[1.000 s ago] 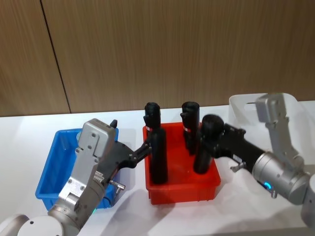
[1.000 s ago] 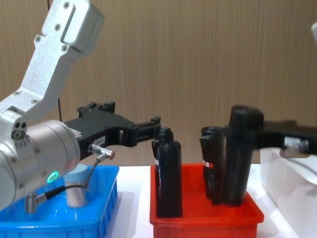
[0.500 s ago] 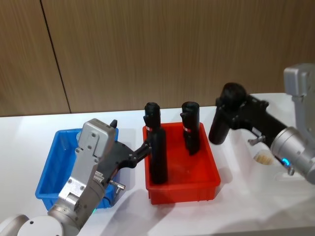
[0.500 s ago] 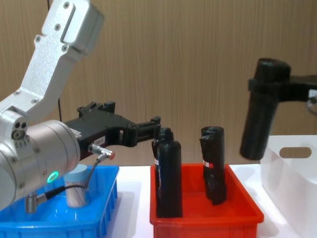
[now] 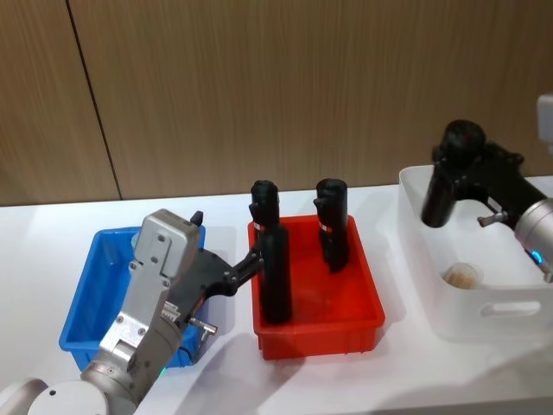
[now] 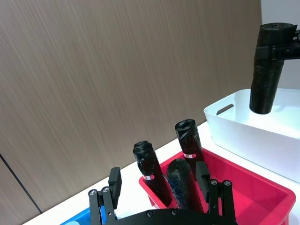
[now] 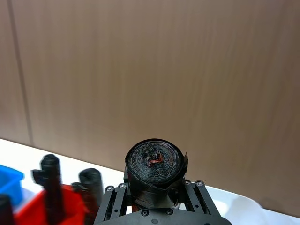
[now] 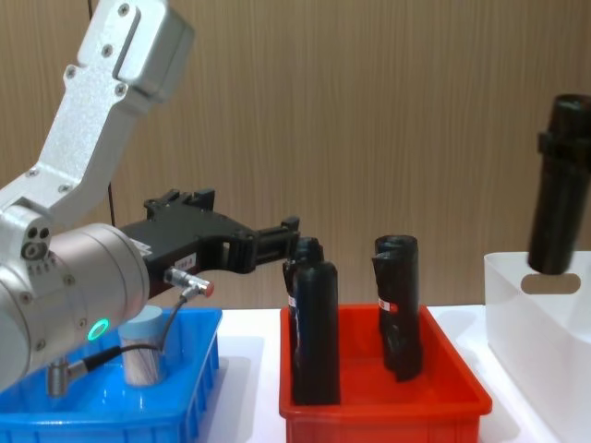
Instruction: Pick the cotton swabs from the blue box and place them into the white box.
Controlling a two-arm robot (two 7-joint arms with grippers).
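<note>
Wrong item held over white box; swab jar left in blue box.
Black roll is clamped by right gripper; if dropped, box gets mixed. Left gripper is parked with jaws apart, near red bin.

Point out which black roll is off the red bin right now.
The black roll clamped in the right gripper, hanging upright over the white box. The other three stand in the red bin.
</note>
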